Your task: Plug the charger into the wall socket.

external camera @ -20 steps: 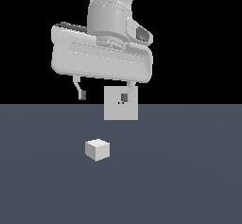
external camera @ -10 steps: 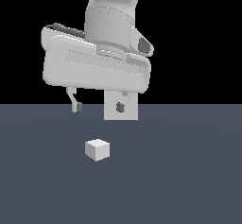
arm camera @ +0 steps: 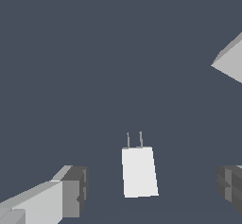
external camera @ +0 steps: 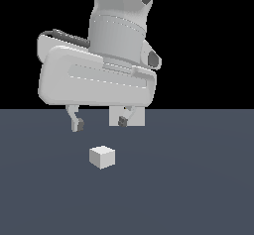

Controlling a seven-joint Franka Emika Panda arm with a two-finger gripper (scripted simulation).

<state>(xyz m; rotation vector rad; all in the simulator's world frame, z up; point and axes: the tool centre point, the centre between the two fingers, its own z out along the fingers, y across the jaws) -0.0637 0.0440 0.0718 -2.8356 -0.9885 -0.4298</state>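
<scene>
Claw (external camera: 100,124) on the grey Panda arm points straight down, hovering above the small white cube charger (external camera: 102,157); fingers (external camera: 77,125) spread wide, holding nothing; charger sits on the dark floor (external camera: 198,189), pale grey square socket plate (external camera: 136,117) behind.

Count on inspection: one charger (external camera: 102,156), a single white cube lying on the dark floor (external camera: 198,189), with two thin prongs (arm camera: 134,139) visible in the wrist view. One wall socket (external camera: 135,117), a pale grey plate, partly hidden behind the arm. One gripper (external camera: 99,124), with two dark-tipped fingers (external camera: 77,125) spread apart. One robot arm (external camera: 114,35). One floor surface.
</scene>
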